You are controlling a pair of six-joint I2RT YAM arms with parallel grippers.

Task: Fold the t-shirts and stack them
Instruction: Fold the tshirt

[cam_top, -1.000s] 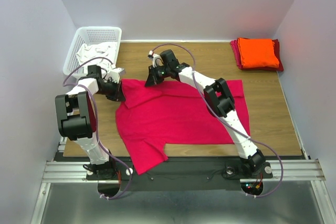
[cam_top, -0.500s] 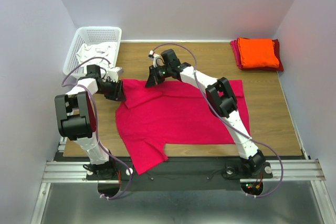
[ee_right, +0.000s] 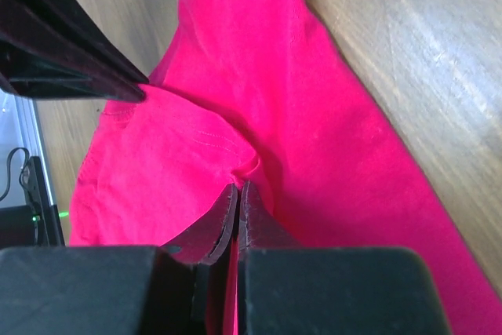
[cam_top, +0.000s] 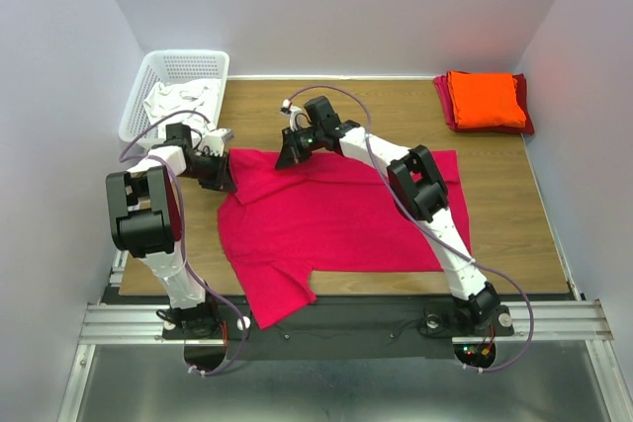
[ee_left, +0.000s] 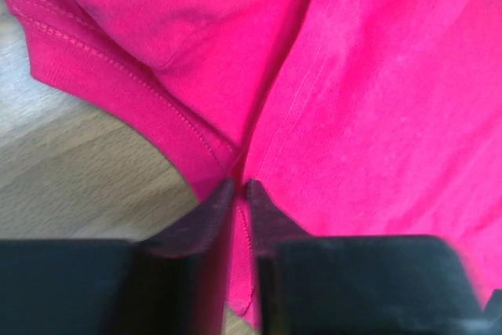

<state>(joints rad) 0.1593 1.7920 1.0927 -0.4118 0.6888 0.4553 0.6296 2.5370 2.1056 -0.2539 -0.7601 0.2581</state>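
while the magenta shirt [cam_top: 336, 214] lies spread | left end effector [ee_left: 239, 184] pinches its edge | right end effector [ee_right: 238, 187] likewise (far side)

The left gripper [cam_top: 222, 172] has stayed almost in place, holding the pinkish-red t-shirt's [cam_top: 336, 224] pinched edge. The right gripper [cam_top: 291, 152] has nudged marginally nearer.

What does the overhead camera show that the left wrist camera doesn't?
Only the overhead view shows the white basket, the folded orange shirt lying on a darker red one at the far right corner, and the right gripper pinching the pink shirt at its far edge. Only the left wrist view shows the stitched hem and the fingers closed tight on a fold. Both show the pink shirt, the left gripper and the wooden table.
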